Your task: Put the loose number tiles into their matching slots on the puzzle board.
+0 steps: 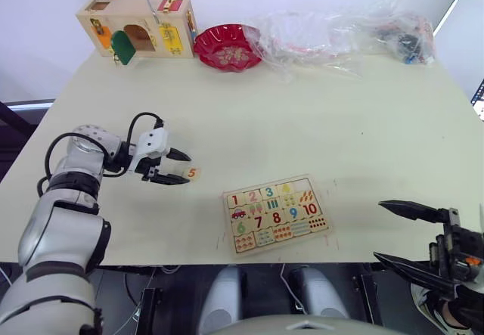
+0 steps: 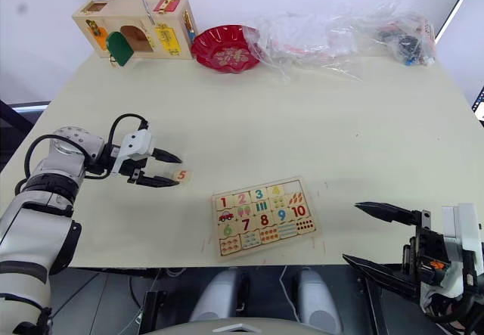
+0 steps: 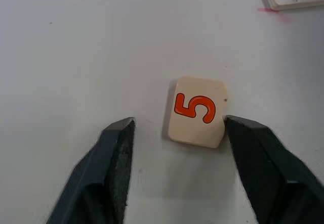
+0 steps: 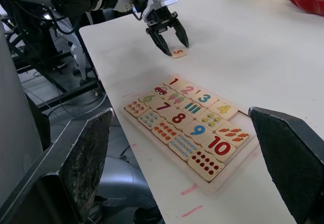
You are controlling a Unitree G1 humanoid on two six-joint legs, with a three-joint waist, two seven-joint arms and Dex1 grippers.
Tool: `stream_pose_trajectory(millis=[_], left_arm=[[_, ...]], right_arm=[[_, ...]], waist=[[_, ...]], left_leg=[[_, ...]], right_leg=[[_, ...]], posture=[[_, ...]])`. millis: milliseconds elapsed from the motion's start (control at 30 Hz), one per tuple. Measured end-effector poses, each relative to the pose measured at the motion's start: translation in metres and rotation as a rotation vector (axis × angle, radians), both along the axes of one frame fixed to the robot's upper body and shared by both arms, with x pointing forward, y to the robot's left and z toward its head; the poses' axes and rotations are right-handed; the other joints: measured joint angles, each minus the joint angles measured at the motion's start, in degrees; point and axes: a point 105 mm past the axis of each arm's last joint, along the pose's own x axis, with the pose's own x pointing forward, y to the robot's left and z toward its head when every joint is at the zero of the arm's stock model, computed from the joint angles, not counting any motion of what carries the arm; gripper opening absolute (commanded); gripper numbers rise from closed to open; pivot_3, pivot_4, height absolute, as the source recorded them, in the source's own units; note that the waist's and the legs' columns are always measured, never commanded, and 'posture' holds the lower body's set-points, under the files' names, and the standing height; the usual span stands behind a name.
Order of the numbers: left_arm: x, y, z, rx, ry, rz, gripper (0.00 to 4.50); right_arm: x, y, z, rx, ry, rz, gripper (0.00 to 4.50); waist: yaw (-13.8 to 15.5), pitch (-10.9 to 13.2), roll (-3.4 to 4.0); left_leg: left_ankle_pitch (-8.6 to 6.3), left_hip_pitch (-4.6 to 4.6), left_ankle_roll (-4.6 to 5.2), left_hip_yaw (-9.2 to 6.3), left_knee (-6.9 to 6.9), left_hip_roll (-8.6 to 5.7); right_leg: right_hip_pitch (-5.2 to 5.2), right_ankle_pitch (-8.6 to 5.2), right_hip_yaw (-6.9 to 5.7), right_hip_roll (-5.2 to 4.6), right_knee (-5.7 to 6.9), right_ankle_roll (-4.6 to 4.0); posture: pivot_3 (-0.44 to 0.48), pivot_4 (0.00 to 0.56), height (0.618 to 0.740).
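The number 5 tile (image 3: 196, 112) lies flat on the table (image 1: 363, 123), off to the robot's left of the puzzle board (image 1: 276, 214) and apart from it, with bare tabletop between the two. The left claw (image 1: 175, 166) hangs right over the tile with its fingers apart. From the left wrist view one finger (image 3: 263, 163) is at the tile's edge, perhaps just touching, while the other stands off with a gap, so the tile sits off-centre between them. It looks set up for a pinch that has not closed yet; I'd guess the lopsided spacing means the tile would slide a little before both pads bite.

On the board the top row reads 1, 2, 3, 4, then an empty slot beside the 4. That is the empty slot for the 5.

The right claw (image 1: 414, 235) waits wide open off the near edge of the table, on the robot's right of the board, well clear of it.

The route from tile to board is open tabletop. The wooden latch box (image 1: 136, 26), red bowl (image 1: 227, 46) and plastic bags (image 1: 340, 32) line the far edge, well away from the board. The board itself lies close to the near edge, so there's little margin on that side.
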Motion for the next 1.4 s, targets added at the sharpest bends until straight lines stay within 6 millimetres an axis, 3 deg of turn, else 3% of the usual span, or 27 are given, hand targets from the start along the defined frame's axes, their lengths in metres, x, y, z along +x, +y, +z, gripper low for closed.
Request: stream_pose_trajectory(millis=[33, 100, 333, 500, 700, 900, 1067, 1200, 1400], left_arm=[[0.0, 0.0, 0.0, -0.002, 0.0, -0.002, 1.79], [-0.001, -0.001, 0.0, -0.007, -0.004, -0.005, 1.09], [-0.005, -0.006, 0.005, -0.046, 0.013, -0.016, 1.07], [-0.017, -0.014, 0.026, -0.019, 0.06, -0.032, 1.07], [-0.053, -0.069, 0.062, 0.054, 0.15, -0.084, 1.07], [-0.059, -0.127, 0.095, 0.083, 0.099, -0.065, 1.07], [-0.05, -0.17, 0.093, 0.105, 0.103, 0.039, 1.07], [-0.05, -0.191, 0.09, 0.144, 0.089, 0.079, 1.07], [-0.057, -0.226, 0.069, 0.184, 0.172, 0.135, 1.07]], right_arm=[[0.0, 0.0, 0.0, -0.003, 0.0, -0.001, 4.5], [0.001, 0.0, 0.0, -0.008, -0.002, -0.001, 4.5], [0.001, -0.001, -0.002, -0.015, -0.003, -0.004, 4.5], [0.002, -0.002, -0.002, -0.013, -0.01, -0.01, 4.5], [0.001, -0.006, -0.002, -0.011, -0.007, -0.036, 4.5], [0.001, -0.016, -0.003, -0.021, -0.01, -0.074, 4.5], [0.001, -0.022, -0.006, -0.023, -0.004, -0.093, 4.5], [0.001, -0.024, -0.005, -0.032, -0.017, -0.103, 4.5], [0.002, -0.025, -0.005, -0.045, -0.035, -0.106, 4.5]], waist=[[0.0, 0.0, 0.01], [0.0, 0.0, 0.01], [0.0, 0.0, 0.0], [-0.1, 0.0, -0.02], [0.2, 0.1, -0.01], [0.3, 0.1, 0.0], [0.1, 0.1, -0.01], [-0.1, 0.1, 0.0], [0.0, 0.1, 0.01]], left_leg=[[0.0, 0.01, 0.0, -0.01, 0.0, 0.0], [0.0, 0.0, 0.0, -0.02, 0.0, 0.0], [0.0, -0.02, 0.0, -0.14, 0.0, 0.03], [0.0, -0.05, 0.0, -0.21, 0.01, 0.06], [0.0, 0.0, 0.0, -0.2, 0.02, 0.16], [0.0, -0.01, 0.0, -0.08, 0.07, -0.01], [0.0, -0.03, 0.0, -0.14, 0.1, -0.01], [0.0, 0.01, 0.0, -0.17, 0.1, 0.0], [0.0, -0.02, 0.0, -0.23, 0.13, -0.02]], right_leg=[[0.0, 0.0, 0.0, 0.0, 0.0, 0.0], [0.0, 0.0, 0.0, 0.0, 0.0, 0.0], [0.0, 0.0, 0.0, -0.01, -0.01, 0.0], [-0.01, 0.0, 0.01, -0.02, -0.02, 0.0], [0.03, -0.01, 0.01, -0.04, -0.01, 0.01], [0.07, -0.02, -0.01, 0.02, -0.04, 0.03], [0.08, -0.03, -0.01, 0.07, -0.04, 0.03], [0.07, -0.03, 0.05, 0.07, -0.02, 0.03], [0.07, -0.03, 0.05, 0.06, -0.03, 0.04]], posture=[[0.0, 0.15, 0.74], [0.0, 0.15, 0.74], [0.0, 0.15, 0.74], [0.0, 0.15, 0.74], [0.0, 0.15, 0.74], [0.0, 0.15, 0.74], [0.0, 0.15, 0.74], [0.0, 0.15, 0.74], [0.0, 0.15, 0.74]])
